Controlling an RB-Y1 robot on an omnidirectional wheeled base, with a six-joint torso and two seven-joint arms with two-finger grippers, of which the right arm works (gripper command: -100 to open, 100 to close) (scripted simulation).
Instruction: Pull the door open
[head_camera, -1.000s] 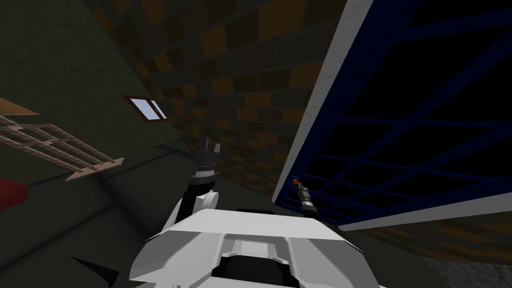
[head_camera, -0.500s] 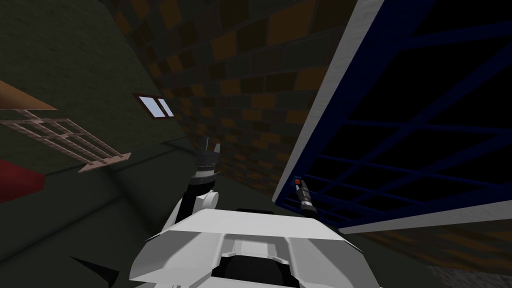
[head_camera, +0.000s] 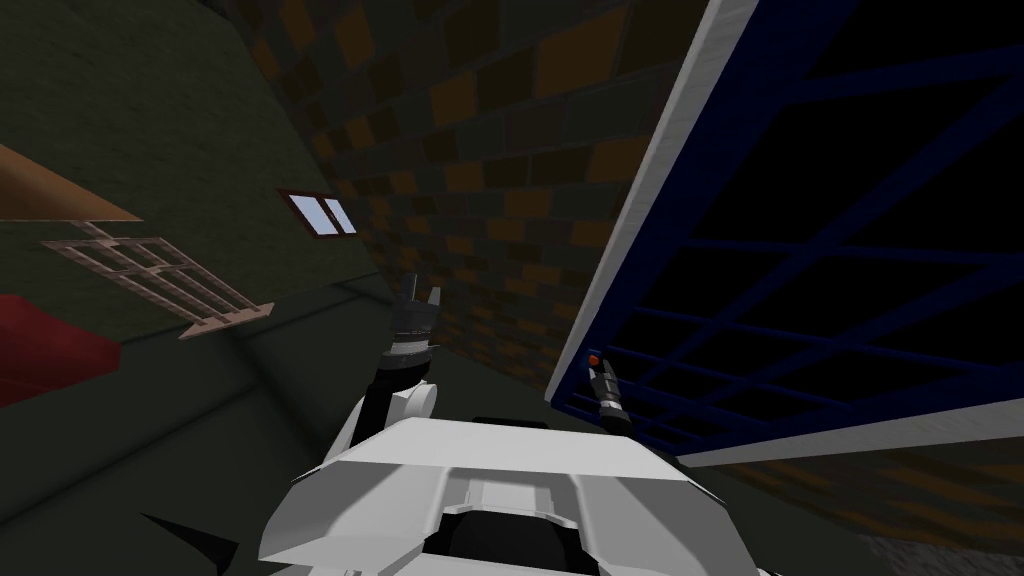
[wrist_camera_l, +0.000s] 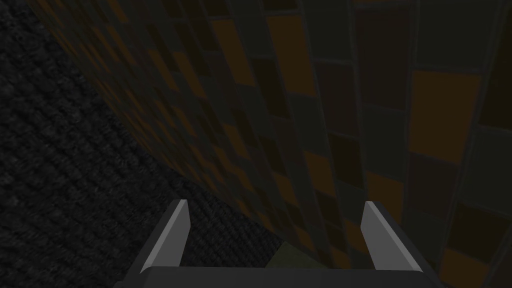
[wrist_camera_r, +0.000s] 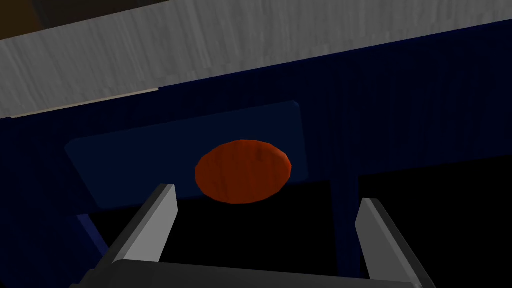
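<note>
While right gripper (wrist_camera_r: 267, 195) gapes | red knob (wrist_camera_r: 242, 171) just beyond it | left gripper (wrist_camera_l: 276, 203) parted

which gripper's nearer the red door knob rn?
Right. The right gripper is just short of the red knob on the blue door, fingers open. The left gripper is off by the checkered wall, fingers open too.

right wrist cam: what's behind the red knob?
A dark blue plate fixed on the blue door. Below it, between the door's bars, is a black area. The knob covers the plate's lower right part, so its mount can't be seen.
</note>
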